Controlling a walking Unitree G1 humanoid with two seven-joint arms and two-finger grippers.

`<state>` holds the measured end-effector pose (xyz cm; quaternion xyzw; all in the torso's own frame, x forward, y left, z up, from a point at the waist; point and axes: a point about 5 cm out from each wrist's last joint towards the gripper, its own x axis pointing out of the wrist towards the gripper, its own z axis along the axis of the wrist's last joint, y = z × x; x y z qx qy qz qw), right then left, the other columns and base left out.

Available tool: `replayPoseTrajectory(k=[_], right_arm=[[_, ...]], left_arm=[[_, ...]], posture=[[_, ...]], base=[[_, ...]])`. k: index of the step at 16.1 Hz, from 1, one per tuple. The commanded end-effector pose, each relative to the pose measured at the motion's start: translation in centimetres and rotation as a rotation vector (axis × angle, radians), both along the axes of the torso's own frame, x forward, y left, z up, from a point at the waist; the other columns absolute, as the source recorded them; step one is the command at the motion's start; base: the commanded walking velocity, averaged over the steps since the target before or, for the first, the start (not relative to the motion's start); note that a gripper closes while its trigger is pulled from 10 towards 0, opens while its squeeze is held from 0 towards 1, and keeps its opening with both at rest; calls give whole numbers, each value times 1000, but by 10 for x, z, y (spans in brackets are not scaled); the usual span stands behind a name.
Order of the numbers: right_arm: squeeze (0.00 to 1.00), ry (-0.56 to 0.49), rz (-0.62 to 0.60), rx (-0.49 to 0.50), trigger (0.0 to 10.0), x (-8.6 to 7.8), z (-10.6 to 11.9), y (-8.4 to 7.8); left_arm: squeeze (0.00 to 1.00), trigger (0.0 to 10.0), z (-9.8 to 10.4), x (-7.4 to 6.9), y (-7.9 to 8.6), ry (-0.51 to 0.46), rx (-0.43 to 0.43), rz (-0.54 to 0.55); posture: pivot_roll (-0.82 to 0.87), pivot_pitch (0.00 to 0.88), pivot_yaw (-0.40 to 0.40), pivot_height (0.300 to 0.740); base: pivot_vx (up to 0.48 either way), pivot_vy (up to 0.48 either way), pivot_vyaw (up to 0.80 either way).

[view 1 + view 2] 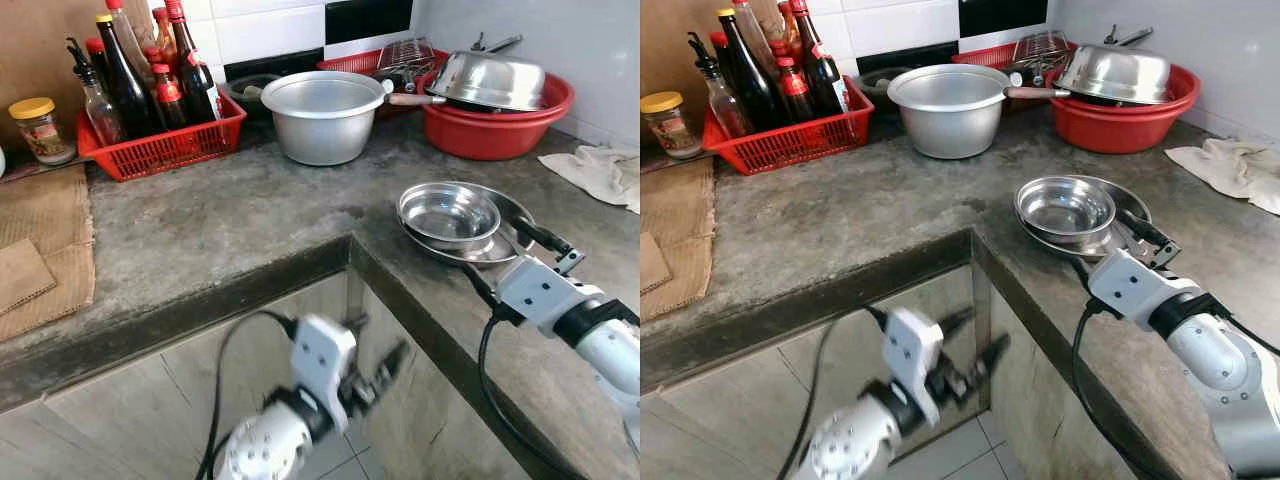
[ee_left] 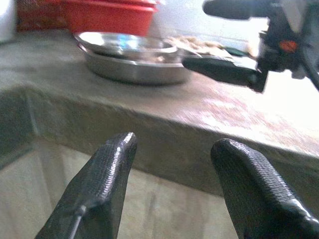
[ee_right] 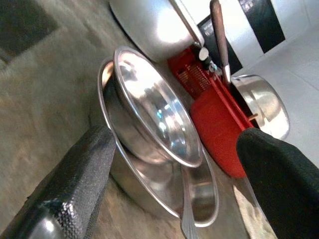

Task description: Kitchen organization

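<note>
A small steel bowl (image 1: 450, 213) sits inside a wider steel plate (image 1: 508, 249) on the grey concrete counter (image 1: 230, 230), near its inner corner. A spoon (image 3: 185, 211) lies in the plate. My right gripper (image 1: 492, 247) is open at the plate's near side, and in the right wrist view its fingers (image 3: 84, 169) stand on either side of the stacked steel pieces without holding them. My left gripper (image 1: 385, 365) hangs open and holding nothing below the counter edge, in the recess in front of the cabinet wall.
At the back stand an aluminium pot (image 1: 322, 115), a red basin (image 1: 495, 130) holding a steel lid, and a red basket (image 1: 165, 148) of sauce bottles. A jar (image 1: 40, 128) and cardboard (image 1: 40, 260) lie at the left, a cloth (image 1: 605, 172) at the right.
</note>
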<state>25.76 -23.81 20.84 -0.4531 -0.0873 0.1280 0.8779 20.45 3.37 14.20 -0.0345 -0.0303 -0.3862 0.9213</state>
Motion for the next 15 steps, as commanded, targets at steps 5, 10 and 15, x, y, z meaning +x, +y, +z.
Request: replayPoseTrajectory(k=[5, 10, 15], right_arm=[[0, 10, -20, -88, 10000, 3, -4, -12], [0, -13, -81, -140, 10000, 9, -3, -23], [0, -28, -91, -166, 10000, 15, 0, -24]], left_arm=[[0, 10000, -12, -8, 17, -25, 97, -63], [0, 10000, -15, -13, 15, -72, 125, -98], [0, 10000, -22, -14, 15, -78, 141, -71]], posture=[[78, 92, 6, 740], [74, 93, 4, 740], [76, 97, 1, 740]], base=[[0, 0, 0], [0, 0, 0], [0, 0, 0]])
